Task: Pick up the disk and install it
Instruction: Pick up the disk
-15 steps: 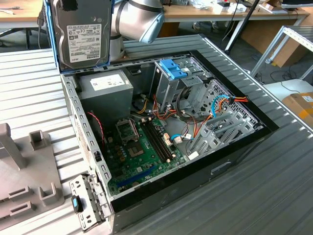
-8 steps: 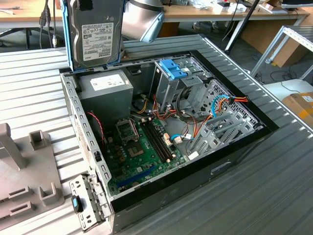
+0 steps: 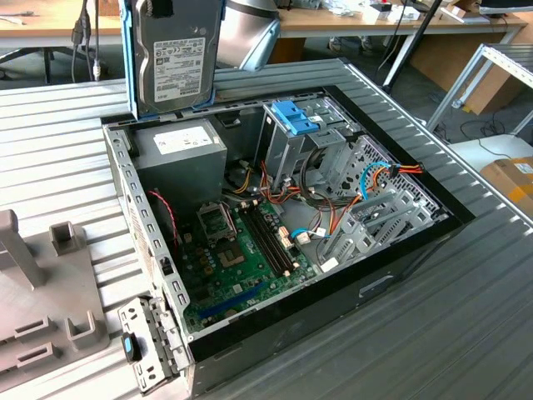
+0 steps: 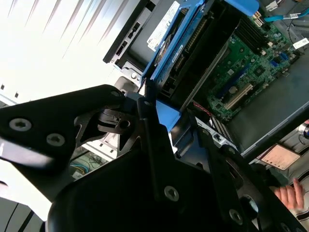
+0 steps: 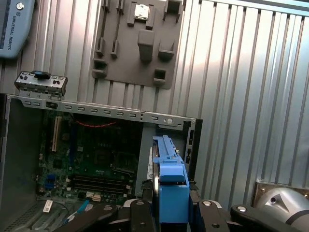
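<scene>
Blue plastic rails of the disk (image 3: pixel 171 58) are pinched on both sides by the hand (image 5: pixel 173 215). The disk is held upright in the air, over a corner of the open computer case (image 3: pixel 333 304), near the grey power supply box (image 3: pixel 187 158). The case is laid on the ribbed metal table (image 3: pixel 466 333).

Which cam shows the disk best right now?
Exterior view: the disk hangs upright above the case, its labelled face showing. Both wrist views catch it near edge-on, clamped in the gripper.
</scene>
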Robot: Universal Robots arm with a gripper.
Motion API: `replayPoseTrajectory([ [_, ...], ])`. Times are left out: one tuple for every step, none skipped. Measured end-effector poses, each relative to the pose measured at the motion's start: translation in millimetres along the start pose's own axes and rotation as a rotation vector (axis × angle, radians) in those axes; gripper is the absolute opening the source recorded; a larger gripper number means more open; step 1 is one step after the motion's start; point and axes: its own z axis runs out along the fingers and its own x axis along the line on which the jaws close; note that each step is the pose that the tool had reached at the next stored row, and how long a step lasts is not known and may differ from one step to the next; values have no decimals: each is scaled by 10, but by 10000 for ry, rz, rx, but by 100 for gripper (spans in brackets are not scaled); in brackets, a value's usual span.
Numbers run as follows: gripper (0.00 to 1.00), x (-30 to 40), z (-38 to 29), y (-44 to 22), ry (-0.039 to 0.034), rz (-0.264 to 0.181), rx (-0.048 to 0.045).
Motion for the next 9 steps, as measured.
replayPoseTrajectory([
  [37, 0, 0, 0, 0, 0, 0],
  [37, 0, 0, 0, 0, 0, 0],
  [37, 0, 0, 0, 0, 0, 0],
  [37, 0, 0, -1, 0, 0, 0],
  [37, 0, 0, -2, 0, 0, 0],
  [37, 1, 0, -4, 0, -1, -1],
  [37, 1, 0, -10, 0, -2, 0],
  [37, 2, 0, -16, 0, -1, 0],
  [37, 4, 1, -31, 0, -1, 0],
])
